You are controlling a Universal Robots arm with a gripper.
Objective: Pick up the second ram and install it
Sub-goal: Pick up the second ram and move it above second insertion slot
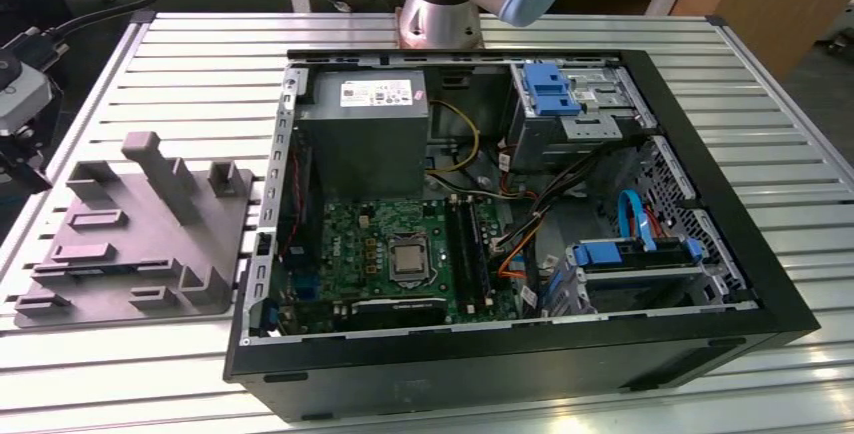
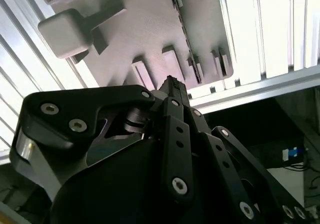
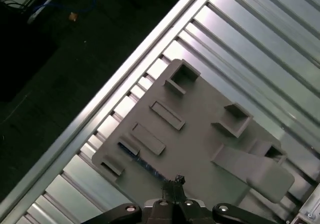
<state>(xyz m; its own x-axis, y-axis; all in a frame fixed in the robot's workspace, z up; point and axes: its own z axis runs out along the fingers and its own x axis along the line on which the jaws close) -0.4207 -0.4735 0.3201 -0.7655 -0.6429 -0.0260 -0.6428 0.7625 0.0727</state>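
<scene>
Progress on the task is at the pick-up stage, with nothing lifted yet. The jaws hang over the grey tray (image 3: 200, 134), which lies on the slatted table (image 3: 260, 39). In both wrist views they are drawn together to one narrow tip, with nothing clamped between them. Just beside that tip, in the first wrist view, a thin dark strip with a faint bluish glint stands on its long edge in slotted holders of the tray. This is probably the second ram (image 3: 142, 160), though the strip is too slim there to make out its chips. It rests in the tray below the jaws, and the tip stands over the tray near one end of it rather than around it. The upright posts and blocks of the tray rise to either side of the jaws, none of them touching the tip. Well apart from the jaws, past the far edge of the tray in the exterior view, the open computer case (image 1: 747, 284) lies on its side on the same table. Its motherboard (image 1: 360, 234) faces up, and the long memory slots (image 1: 465, 239) run beside the processor socket (image 1: 404, 254). By my reading, the approach to the tray is done. The grasp, the carry across to the case and the seating of the stick in its slot are all left undone.
</scene>
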